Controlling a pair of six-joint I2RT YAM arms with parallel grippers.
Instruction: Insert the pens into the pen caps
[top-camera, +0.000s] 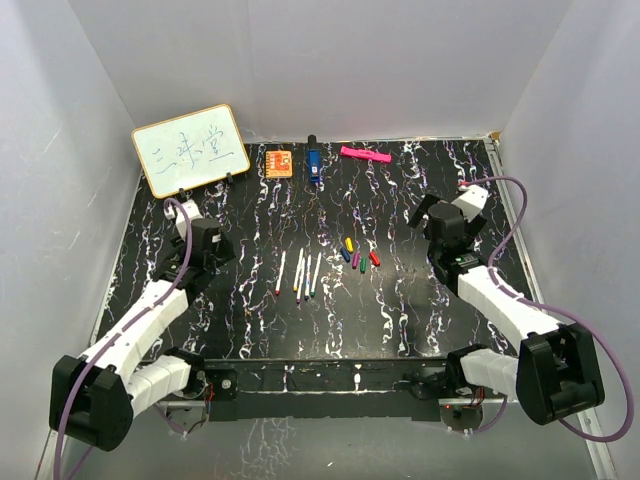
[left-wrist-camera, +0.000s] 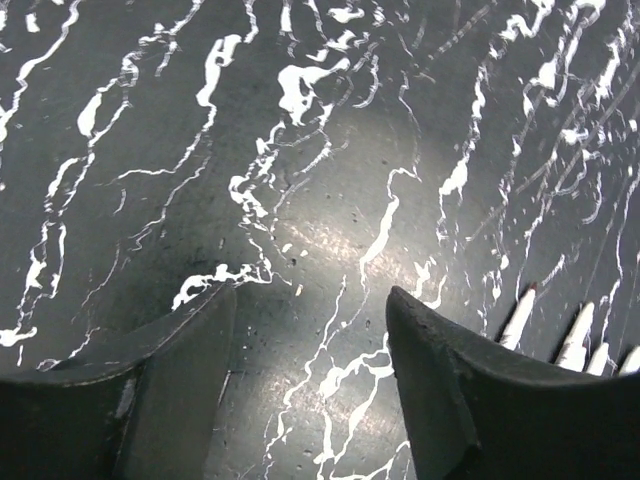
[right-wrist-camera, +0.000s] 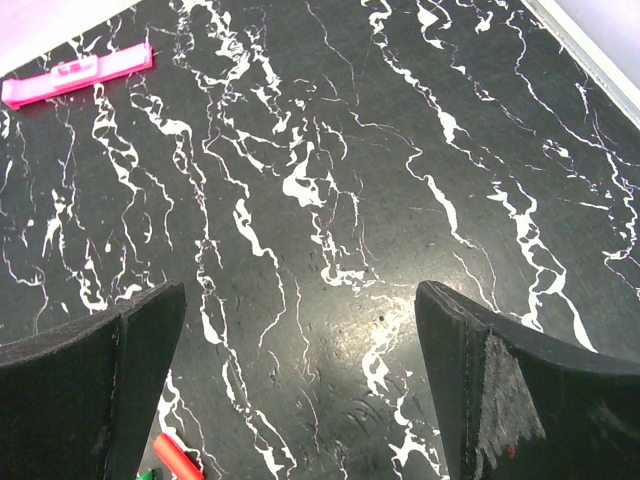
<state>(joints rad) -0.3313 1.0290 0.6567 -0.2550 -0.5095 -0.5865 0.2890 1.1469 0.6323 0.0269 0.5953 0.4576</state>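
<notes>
Right now, over the marbled table (top-camera: 400, 310), I am holding left gripper (left-wrist-camera: 310, 305) and right gripper (right-wrist-camera: 300, 300) open-jawed, empty; the pens (top-camera: 300, 275) are lying at the left one's three o'clock, the pen caps (top-camera: 357, 256) beside them. I am judging nothing capped yet: pinching one pen squarely comes next

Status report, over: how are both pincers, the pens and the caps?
Left pincer open, empty. Right pincer open, empty. Pens flat mid-table, caps loose beside them, none joined. Pink bar at the back, not in the way.
</notes>
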